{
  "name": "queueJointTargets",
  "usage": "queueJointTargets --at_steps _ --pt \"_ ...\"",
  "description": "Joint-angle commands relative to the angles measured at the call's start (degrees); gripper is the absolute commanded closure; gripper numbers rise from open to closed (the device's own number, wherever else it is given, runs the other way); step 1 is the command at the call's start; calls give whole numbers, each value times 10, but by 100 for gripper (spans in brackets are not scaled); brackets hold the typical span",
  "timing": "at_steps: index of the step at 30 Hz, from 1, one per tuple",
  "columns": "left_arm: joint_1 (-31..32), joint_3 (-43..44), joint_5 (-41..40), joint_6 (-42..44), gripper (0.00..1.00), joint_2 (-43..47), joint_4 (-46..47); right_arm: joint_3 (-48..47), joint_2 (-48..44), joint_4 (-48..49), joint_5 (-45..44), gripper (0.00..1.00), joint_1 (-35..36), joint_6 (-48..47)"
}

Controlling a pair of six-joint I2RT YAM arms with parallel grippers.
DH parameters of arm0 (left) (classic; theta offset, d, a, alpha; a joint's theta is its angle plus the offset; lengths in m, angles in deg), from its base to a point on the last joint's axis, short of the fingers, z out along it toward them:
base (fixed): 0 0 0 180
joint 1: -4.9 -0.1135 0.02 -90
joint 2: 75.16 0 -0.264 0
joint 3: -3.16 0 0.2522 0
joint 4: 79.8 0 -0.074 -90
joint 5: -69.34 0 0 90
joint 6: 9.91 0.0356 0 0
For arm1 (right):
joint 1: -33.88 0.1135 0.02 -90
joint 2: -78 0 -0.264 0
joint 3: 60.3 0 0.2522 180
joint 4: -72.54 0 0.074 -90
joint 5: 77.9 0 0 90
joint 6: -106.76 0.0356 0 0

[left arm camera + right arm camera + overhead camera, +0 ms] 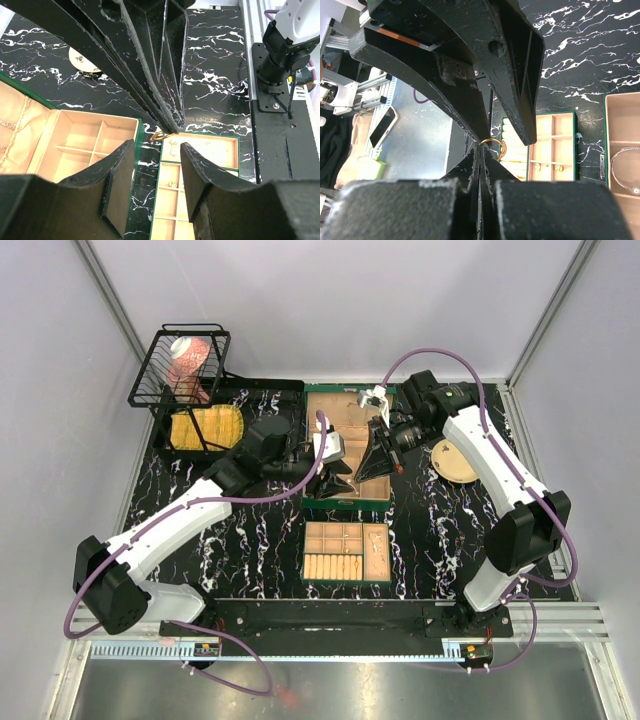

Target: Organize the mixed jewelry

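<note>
Right gripper (480, 160) pinched fully closed on small gold ring (493, 148), held over front of green box (330, 415), 12 o'clock of tray (375, 550). Left gripper (157, 150) half-spread around ring, gripping nothing. Risk: mistimed handover, so ring drops onto table (250, 550).

A tiny gold ring (493, 148) hangs in the air, pinched in the tips of the right gripper (481, 150). A thin silver bangle (612, 165) lies flat in the box (621, 117). Small gold bits (172, 145) sit in the tray (200, 135).
</note>
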Motion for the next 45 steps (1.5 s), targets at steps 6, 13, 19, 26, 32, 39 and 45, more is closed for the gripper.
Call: queueJointTargets --at_steps 6,13,19,26,32,39,45 --pt "1 35 20 -15 55 0 34 -3 -12 -145 2 100 15 3" --pt "5 33 29 -23 57 1 34 -3 -12 -145 -2 100 16 5" --pt "5 22 30 -17 67 11 32 -4 -10 -145 -4 100 16 7" --pt "5 20 29 -16 82 17 30 -8 -6 -143 -8 100 17 11" --pt "5 21 30 -24 91 16 31 -10 -6 -138 -10 100 15 17" --pt "5 26 40 -36 99 17 30 -9 -7 -127 -21 100 15 30" --pt "4 21 48 -44 100 21 31 -5 -10 -95 -35 100 16 56"
